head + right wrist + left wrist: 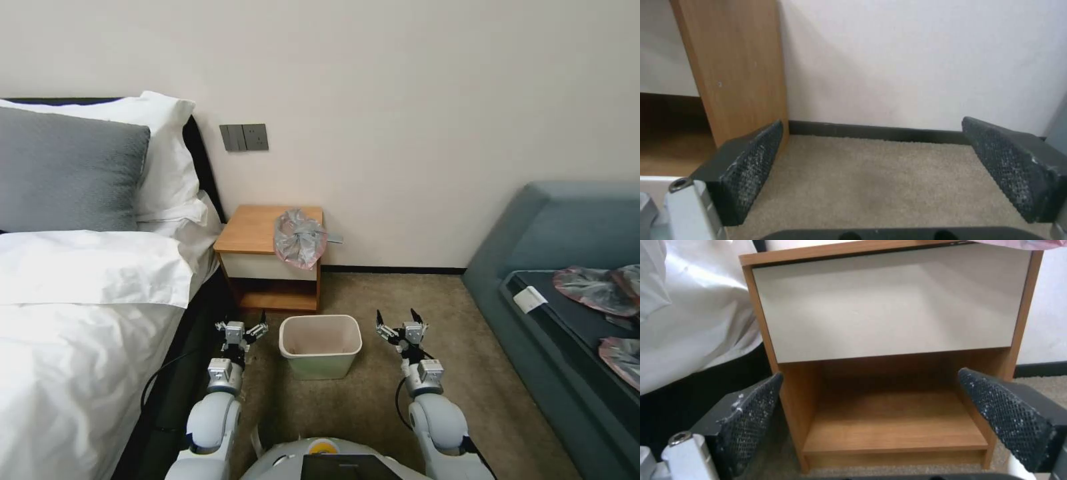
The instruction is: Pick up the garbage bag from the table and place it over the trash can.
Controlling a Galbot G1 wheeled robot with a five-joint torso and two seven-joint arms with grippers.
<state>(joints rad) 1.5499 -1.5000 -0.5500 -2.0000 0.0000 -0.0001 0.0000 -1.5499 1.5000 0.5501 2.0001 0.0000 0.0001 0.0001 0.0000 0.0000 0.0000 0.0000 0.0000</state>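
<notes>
Garbage bag (299, 238) sits crumpled at the right front corner of the counter (253, 230), and part of it hangs down over the front edge. A bit of its pink edge peeks over that same corner in the left wrist view (1027, 243).

Trash can (320, 345) stands on the carpet (373, 400) in front of the counter, a little to the right. It is open at the top, and no bag is on it.

Left gripper (241, 328) is low down, just beside the trash can on its left. Its jaws are wide apart and hold nothing. From its wrist, the white drawer front (889, 306) and the open shelf (893, 426) show between the 2 black pads (751, 416).

Right gripper (400, 321) is low on the other side of the trash can. Its jaws are wide apart too, with nothing in them. They face the wall (916, 60) and carpet past the counter's side.

Both grippers are well below the garbage bag and far from it. It lies up between them, closer to the left one.
</notes>
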